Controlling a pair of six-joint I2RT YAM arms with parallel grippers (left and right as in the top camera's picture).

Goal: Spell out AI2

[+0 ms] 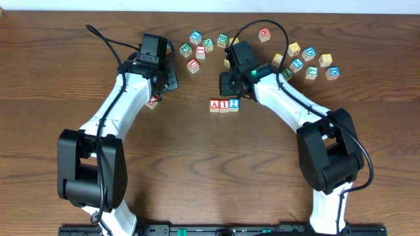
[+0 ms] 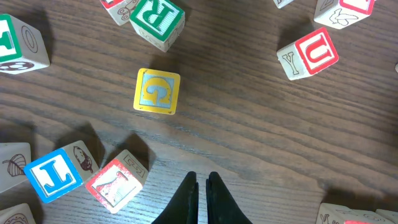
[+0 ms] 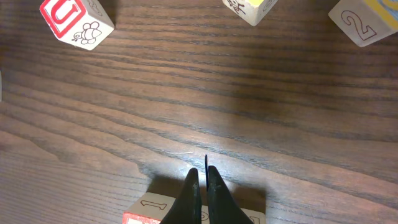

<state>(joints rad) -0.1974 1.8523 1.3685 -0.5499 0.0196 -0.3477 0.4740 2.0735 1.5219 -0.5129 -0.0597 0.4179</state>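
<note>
Cubes (image 1: 224,105) in row read A, I, 2.

yellow g cube (image 2: 157,91), green r cube (image 2: 157,18), red u cube (image 2: 317,51), all apart on wood tbl (image 2: 249,124)

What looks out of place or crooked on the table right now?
Nothing serious. The A block, I block and 2 block sit side by side in a row, the 2 block perhaps slightly out of line. One red-edged block lies among the scattered spare blocks, partly hidden under the left arm.
</note>
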